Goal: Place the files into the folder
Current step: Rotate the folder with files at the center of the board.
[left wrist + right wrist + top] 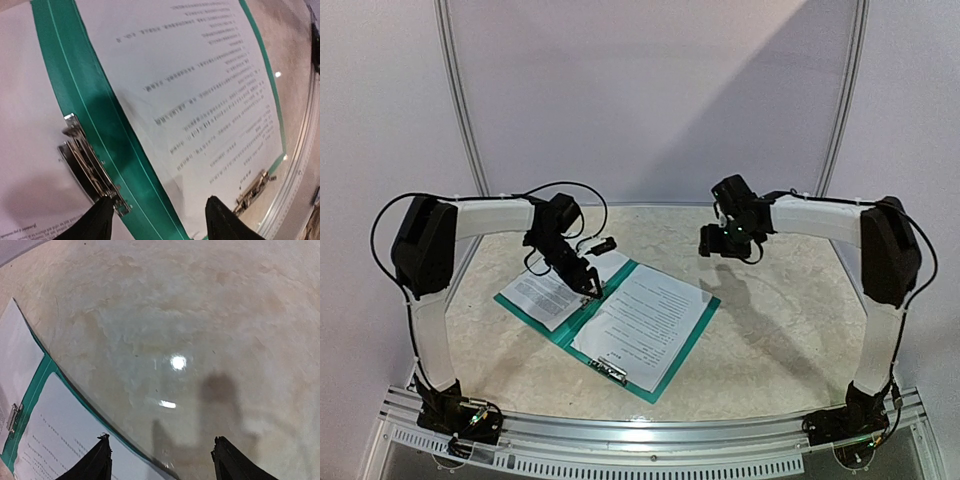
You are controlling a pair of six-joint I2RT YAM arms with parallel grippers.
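The folder [572,328] lies open and flat on the table [790,330], left of centre in the overhead view. Its teal plastic shows as a narrow border around the pages and as a band down the spine, which runs from about 1 o'clock to 7 o'clock. White files covered in lines of small black print lie on both halves: one sheet [645,320] fills the right half and another [545,292] lies on the left half. A metal clip [610,370] sits at the near end of the right sheet, at about 6 o'clock on the folder. The left wrist view shows a second metal clip [90,167] at the edge of the left page, just beside the spine.

The left gripper [160,222] hangs low over the spine, its fingers spread wide with nothing between them. The right gripper [162,460] is raised over bare table at about 2 o'clock from the folder, apart from it, its fingers also parted and empty.
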